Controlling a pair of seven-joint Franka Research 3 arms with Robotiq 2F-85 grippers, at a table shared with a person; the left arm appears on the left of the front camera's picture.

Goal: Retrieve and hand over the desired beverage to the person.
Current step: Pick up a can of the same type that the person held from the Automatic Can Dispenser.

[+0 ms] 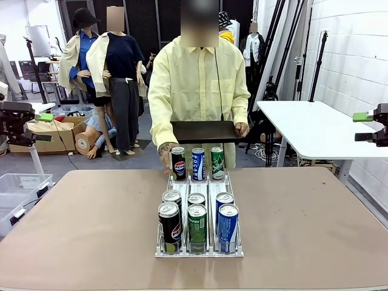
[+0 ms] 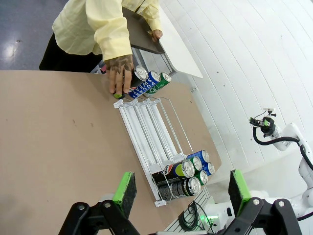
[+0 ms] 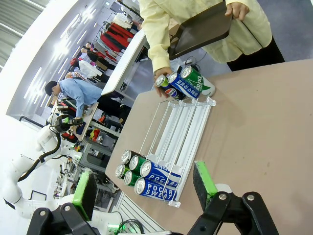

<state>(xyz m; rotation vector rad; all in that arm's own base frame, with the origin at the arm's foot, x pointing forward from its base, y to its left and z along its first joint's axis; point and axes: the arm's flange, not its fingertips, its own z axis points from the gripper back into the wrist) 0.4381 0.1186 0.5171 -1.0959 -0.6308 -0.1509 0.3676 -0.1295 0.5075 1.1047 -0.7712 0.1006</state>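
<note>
Six cans [image 1: 196,227] sit in one three-lane rack [image 1: 207,189] on the worktop [image 1: 91,218]; three more stand just past its far end. Left hand [image 2: 182,176] and right hand [image 3: 144,183] spread, empty.

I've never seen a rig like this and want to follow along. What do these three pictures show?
It is a robot with two arms, each ending in a two-finger gripper with green pads. The front picture looks across the table at a person; the left gripper and right gripper sit at the sides, open and empty. The other two come from wrist cameras looking along the fingers. A clear rack on the table holds six cans near the robot, and three cans stand just past its far end. One hand of the person holds a dark tray; the other hand touches the far Pepsi can.
</note>
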